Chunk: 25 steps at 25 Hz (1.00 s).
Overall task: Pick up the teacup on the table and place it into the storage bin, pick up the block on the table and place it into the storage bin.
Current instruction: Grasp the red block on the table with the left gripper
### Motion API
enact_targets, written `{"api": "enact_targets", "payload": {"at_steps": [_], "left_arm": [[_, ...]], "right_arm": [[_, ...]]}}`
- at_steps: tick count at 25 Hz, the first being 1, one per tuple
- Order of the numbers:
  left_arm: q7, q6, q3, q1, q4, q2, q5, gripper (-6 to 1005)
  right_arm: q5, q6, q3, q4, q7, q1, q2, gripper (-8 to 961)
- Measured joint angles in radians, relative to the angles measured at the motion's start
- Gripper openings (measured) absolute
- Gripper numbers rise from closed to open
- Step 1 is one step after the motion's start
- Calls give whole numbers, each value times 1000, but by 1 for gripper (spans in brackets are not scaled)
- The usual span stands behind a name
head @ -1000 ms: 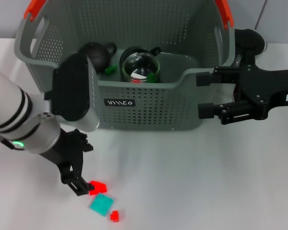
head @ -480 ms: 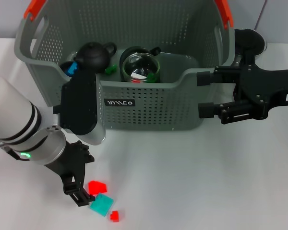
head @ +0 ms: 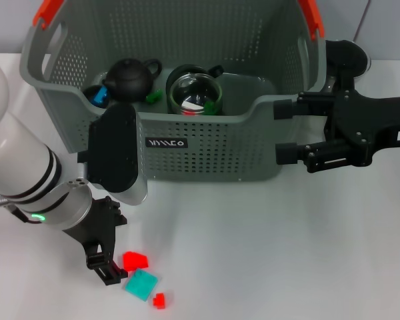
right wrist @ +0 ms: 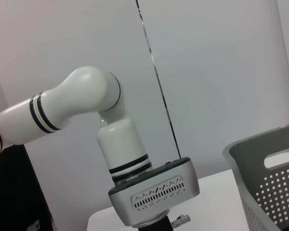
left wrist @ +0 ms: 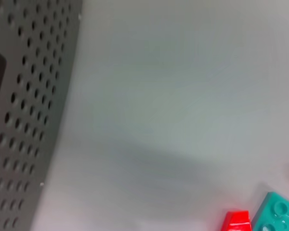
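The grey-green storage bin (head: 207,143) with orange-red handle ends stands at the back of the table. A glass teacup (head: 195,93) lies inside it. A red block (head: 135,259), a teal block (head: 141,285) and a small red block (head: 159,301) lie on the table in front of the bin. My left gripper (head: 108,265) is low over the table just left of the red block, open and holding nothing. The left wrist view shows the red block (left wrist: 238,221), the teal block (left wrist: 279,216) and the bin wall (left wrist: 24,120). My right gripper (head: 285,131) is open and empty beside the bin's right side.
A black teapot (head: 130,75), a blue item (head: 99,97) and small green pieces (head: 153,97) also lie in the bin. White tabletop (head: 267,253) stretches right of the blocks. The right wrist view shows the left arm (right wrist: 115,154) and the bin's corner (right wrist: 269,178).
My left arm has shifted a little left and down, away from the red block it was touching. The red block now lies free. The teapot shows more fully. The right arm has not moved.
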Motion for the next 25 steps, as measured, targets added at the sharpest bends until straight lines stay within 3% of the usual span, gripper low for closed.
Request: {"api": "enact_targets", "payload": {"at_steps": [25], "left_arm": [[-23, -47, 46, -12, 12, -1, 1, 931]], "right_arm": [[0, 2, 0, 0, -1, 3, -2, 941]]}}
